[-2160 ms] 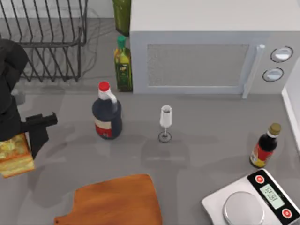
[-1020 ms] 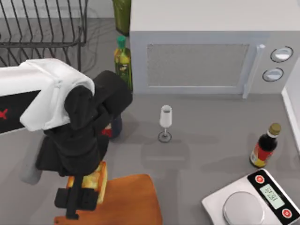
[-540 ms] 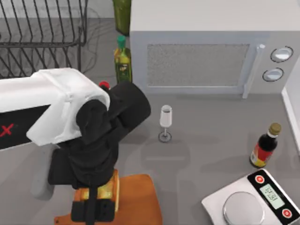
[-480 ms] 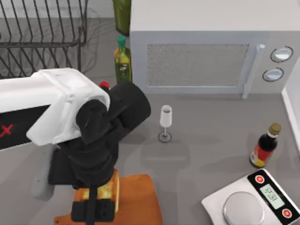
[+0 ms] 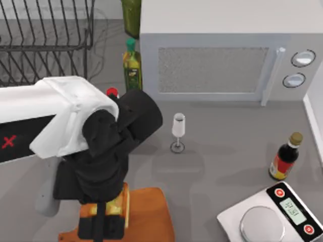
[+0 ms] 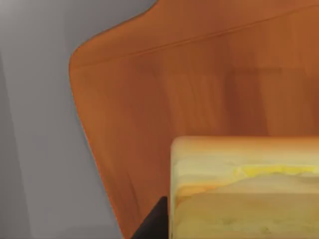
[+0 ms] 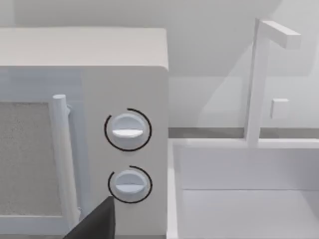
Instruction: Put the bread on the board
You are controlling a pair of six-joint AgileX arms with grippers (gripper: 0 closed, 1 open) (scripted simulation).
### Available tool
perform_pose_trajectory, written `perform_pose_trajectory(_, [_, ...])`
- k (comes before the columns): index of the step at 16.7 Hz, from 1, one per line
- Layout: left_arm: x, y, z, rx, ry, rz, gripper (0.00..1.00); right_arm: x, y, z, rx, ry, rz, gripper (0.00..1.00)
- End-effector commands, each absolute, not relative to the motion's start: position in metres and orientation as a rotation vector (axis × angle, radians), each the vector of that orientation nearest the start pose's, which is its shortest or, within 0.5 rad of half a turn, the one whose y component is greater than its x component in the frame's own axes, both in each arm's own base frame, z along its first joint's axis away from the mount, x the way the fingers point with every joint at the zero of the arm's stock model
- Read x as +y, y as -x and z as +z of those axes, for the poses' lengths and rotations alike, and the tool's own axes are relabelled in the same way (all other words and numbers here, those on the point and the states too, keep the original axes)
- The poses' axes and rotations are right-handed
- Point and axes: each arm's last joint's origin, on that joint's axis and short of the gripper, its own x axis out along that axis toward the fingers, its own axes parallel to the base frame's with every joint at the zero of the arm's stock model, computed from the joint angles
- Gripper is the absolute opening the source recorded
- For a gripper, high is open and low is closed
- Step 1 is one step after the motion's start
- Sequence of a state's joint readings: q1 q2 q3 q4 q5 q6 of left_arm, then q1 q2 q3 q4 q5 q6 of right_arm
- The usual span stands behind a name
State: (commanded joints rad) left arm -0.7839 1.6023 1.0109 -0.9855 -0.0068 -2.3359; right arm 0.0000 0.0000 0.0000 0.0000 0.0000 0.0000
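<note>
The bread [image 5: 121,199], a small golden chunk with a toasted crust, sits between the dark fingers of my left gripper [image 5: 103,222], which is shut on it. It is held over the left part of the orange-brown wooden board [image 5: 149,217] at the table's front edge. The left wrist view has the bread [image 6: 244,189] close up with the board [image 6: 199,89] right beneath it; whether they touch I cannot tell. My right gripper [image 7: 94,225] is parked off to the right, facing the microwave's knobs.
A wine glass [image 5: 178,132] stands just behind the board. A microwave [image 5: 222,60], an oil bottle [image 5: 132,68] and a wire rack [image 5: 45,40] line the back. A soy bottle [image 5: 285,157] and a silver scale [image 5: 272,214] are at the right.
My left arm has carried the bread from the table's left edge rightward to over the board. In the last half second it has barely shifted.
</note>
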Motion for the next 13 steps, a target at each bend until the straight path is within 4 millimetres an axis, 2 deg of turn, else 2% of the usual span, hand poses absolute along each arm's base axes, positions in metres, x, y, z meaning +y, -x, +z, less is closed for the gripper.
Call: perform_pose_trajectory(13, [-0.19,-0.191,0.139,1.211,1.19,1.199,0.0,-0.001,-0.106,0.16,0.0,0.0,0.0,1.0])
